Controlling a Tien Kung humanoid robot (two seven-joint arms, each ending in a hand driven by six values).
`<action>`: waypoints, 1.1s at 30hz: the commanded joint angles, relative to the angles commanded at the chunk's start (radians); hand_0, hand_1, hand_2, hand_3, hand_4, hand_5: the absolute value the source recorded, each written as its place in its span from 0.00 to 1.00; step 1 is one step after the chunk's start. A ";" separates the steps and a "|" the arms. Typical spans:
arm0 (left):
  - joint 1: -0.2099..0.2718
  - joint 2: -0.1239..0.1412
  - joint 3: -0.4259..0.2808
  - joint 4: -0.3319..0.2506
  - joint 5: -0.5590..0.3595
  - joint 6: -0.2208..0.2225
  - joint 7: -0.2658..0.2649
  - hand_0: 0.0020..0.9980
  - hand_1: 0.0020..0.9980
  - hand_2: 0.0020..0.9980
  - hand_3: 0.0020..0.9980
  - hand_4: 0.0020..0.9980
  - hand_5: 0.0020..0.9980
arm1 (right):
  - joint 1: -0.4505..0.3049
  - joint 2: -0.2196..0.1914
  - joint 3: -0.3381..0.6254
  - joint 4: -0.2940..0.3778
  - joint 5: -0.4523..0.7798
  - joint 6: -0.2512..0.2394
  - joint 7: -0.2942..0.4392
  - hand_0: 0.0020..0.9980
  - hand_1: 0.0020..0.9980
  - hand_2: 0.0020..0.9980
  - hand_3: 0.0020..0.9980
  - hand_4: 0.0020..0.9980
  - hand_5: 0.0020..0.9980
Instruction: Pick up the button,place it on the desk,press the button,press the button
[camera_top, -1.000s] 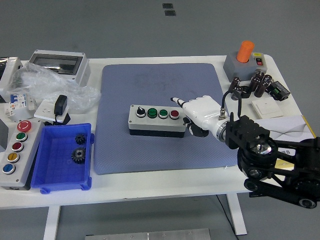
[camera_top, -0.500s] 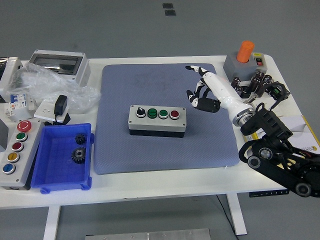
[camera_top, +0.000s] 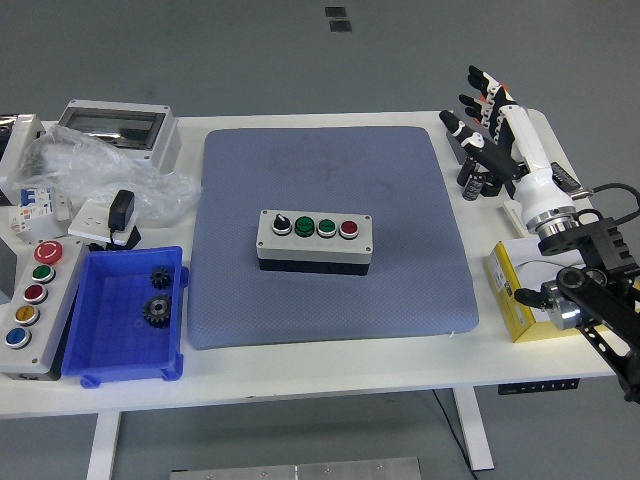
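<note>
Right hand (camera_top: 492, 118) raised over the far right corner of the white table (camera_top: 330, 365), white fingers (camera_top: 479, 80) spread and pointing up and away, holding nothing; black forearm (camera_top: 590, 290) running back from the wrist toward the lower right edge of the view. Well to the left of the hand and nearer the table's front, the button box (camera_top: 315, 242) lying flat in the middle of the blue-grey mat (camera_top: 330, 290), apart from the hand; four controls in a row along its top: a black knob (camera_top: 282, 225) farthest from the hand, two green buttons (camera_top: 304, 225) next, a red button (camera_top: 348, 228) at the end closest to the hand. Directly under and behind the fingers, a cluster of small dark parts (camera_top: 476, 178), partly hidden; exact kind unclear. Just beneath the forearm, a yellow box (camera_top: 510, 300) at the mat's right edge. Far to the left of the hand: a blue tray (camera_top: 100, 350) with two dark gears (camera_top: 156, 310) inside; beside it a grey panel (camera_top: 35, 300) with coloured buttons; beyond those a black adapter (camera_top: 121, 212), crumpled clear plastic (camera_top: 90, 165) and a grey enclosure (camera_top: 115, 125) with a clear lid.
</note>
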 joint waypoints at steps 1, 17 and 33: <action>-0.003 0.002 -0.003 -0.001 0.004 0.005 0.002 0.67 0.68 0.65 0.65 0.75 0.38 | -0.012 -0.001 0.020 -0.002 0.034 0.005 0.025 0.84 0.79 0.82 0.84 1.00 0.97; -0.037 0.027 -0.056 -0.002 0.066 0.045 0.015 0.67 0.68 0.65 0.66 0.73 0.39 | -0.166 -0.005 0.351 0.009 0.275 0.035 0.144 0.78 0.72 0.75 0.74 1.00 1.00; -0.037 0.037 -0.064 0.000 0.073 0.049 0.056 0.67 0.67 0.65 0.66 0.74 0.40 | -0.187 0.004 0.421 0.022 0.265 0.061 0.128 0.77 0.71 0.75 0.73 1.00 1.00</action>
